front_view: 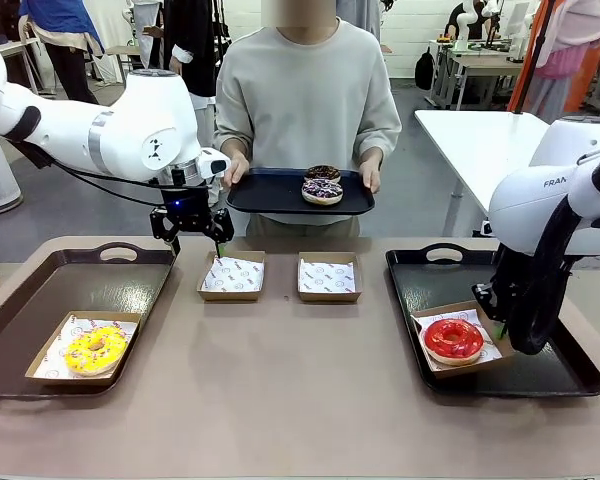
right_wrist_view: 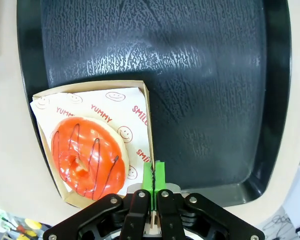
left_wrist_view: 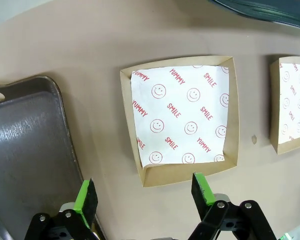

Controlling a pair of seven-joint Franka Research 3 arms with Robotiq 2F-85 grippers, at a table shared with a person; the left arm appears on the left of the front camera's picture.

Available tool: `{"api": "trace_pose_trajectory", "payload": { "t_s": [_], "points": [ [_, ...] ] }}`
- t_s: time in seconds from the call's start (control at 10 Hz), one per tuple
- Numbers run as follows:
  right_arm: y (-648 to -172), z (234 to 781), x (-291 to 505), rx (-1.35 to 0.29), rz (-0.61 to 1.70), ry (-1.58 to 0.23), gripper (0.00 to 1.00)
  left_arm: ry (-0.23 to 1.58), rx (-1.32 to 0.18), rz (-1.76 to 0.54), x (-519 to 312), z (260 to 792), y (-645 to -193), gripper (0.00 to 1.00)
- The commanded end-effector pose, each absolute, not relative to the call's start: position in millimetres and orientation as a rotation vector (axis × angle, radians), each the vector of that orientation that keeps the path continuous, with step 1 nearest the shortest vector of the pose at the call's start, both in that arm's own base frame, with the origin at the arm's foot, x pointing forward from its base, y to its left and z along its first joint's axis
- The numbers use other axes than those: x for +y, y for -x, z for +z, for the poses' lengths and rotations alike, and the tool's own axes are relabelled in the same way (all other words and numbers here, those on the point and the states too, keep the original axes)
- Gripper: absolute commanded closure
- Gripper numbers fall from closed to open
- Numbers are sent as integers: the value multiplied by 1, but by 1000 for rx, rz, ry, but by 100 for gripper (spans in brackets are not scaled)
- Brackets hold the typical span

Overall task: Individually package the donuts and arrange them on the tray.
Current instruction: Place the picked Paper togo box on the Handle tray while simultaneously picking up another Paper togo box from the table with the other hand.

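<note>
Your left claw (front_view: 196, 247) hangs released, jaws wide, low over the near edge of an empty paper-lined box (front_view: 231, 276) at centre frame; in its wrist view that box (left_wrist_view: 182, 115) fills the middle, above the green pads. Your right claw (right_wrist_view: 154, 172) is clenched, pads together against the card wall of the red donut's box (right_wrist_view: 149, 120). You can't tell whether card is pinched between them.

The red donut (right_wrist_view: 87, 155) sits just left of that claw, on the right-hand tray (front_view: 550, 370). The yellow donut (front_view: 95, 350) lies boxed on the left-hand tray (front_view: 40, 300), lower left.

The 2 unboxed donuts (front_view: 322, 187) rest on the person's tray (front_view: 270, 195), up and right of your left claw, beyond the tabletop (front_view: 280, 400).

Expect them to be light and soft, with glossy icing that smears. Likely best to take each gently across the outer sides, below the icing.
</note>
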State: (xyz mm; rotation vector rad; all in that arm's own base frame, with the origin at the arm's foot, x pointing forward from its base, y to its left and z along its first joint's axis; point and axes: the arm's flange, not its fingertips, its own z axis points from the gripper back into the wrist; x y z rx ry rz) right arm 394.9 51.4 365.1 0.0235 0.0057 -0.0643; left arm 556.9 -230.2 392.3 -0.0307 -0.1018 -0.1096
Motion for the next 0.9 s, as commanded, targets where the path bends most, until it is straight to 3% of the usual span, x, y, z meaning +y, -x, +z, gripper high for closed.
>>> {"api": "trace_pose_trajectory", "payload": {
  "t_s": [0.0,0.8],
  "points": [
    [-389,362,50,0,-85,-1,99,-9,-107,-88,-238,390,-567,1],
    [-387,360,48,4,-84,-14,99,20,-97,-54,-231,343,-582,1]
  ]
}}
